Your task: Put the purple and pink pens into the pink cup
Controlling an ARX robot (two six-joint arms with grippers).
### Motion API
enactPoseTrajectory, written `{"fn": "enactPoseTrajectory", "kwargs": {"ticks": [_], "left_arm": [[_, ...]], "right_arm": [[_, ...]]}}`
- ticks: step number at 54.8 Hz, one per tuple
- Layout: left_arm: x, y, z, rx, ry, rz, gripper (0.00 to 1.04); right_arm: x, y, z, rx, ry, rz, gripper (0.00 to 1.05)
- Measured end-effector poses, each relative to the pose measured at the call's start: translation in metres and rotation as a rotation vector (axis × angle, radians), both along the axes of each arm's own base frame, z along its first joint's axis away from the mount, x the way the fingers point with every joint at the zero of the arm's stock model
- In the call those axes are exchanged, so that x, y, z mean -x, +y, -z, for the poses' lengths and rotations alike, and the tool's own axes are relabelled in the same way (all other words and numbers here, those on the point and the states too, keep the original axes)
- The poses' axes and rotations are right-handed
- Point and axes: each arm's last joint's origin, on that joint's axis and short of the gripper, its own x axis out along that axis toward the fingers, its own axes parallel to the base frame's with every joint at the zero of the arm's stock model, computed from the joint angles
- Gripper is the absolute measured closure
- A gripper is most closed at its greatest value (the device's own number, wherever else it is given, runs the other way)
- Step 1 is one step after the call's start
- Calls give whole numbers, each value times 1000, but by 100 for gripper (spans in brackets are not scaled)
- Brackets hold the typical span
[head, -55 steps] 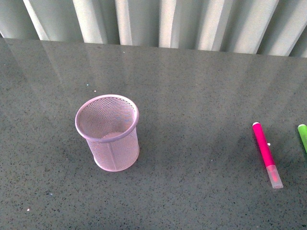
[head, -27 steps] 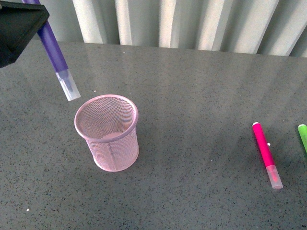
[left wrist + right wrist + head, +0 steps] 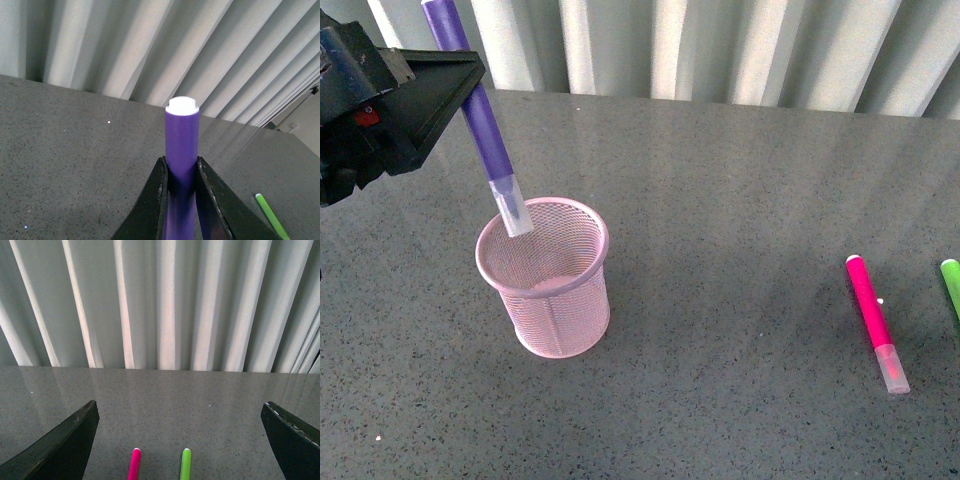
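My left gripper [image 3: 440, 85] is shut on the purple pen [image 3: 478, 115], which hangs tilted with its pale cap just inside the rim of the pink cup [image 3: 548, 282]. In the left wrist view the purple pen [image 3: 182, 145] stands clamped between the black fingers [image 3: 152, 205], white end up. The pink pen [image 3: 875, 320] lies flat on the table at the right, cap toward me. In the right wrist view the pink pen [image 3: 134, 465] lies below my open right gripper [image 3: 180, 440], between its wide-spread fingers.
A bright green marker [image 3: 951, 284] lies at the right edge of the grey speckled table [image 3: 740, 200], beside the pink pen; the green marker [image 3: 185, 463] shows in the right wrist view too. Pale pleated curtains [image 3: 720, 45] hang behind the table's far edge.
My left gripper came in from the upper left with the purple pen and moved right and down; the pen's cap went from beside the cup's rim to just inside it.
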Motion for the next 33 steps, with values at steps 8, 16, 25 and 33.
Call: {"fn": "enactPoseTrajectory", "kwargs": {"ticks": [8,16,25,33], "left_arm": [[0,0,4,-3,15,1,92],[0,-2,8,-8,34,7,92],[0,-3,12,-12,52,10,92],[0,-4,16,-15,65,15,92]], "right_arm": [[0,0,0,0,0,0,7],[0,0,0,0,0,0,7],[0,0,0,0,0,0,7],[0,0,0,0,0,0,7]]}}
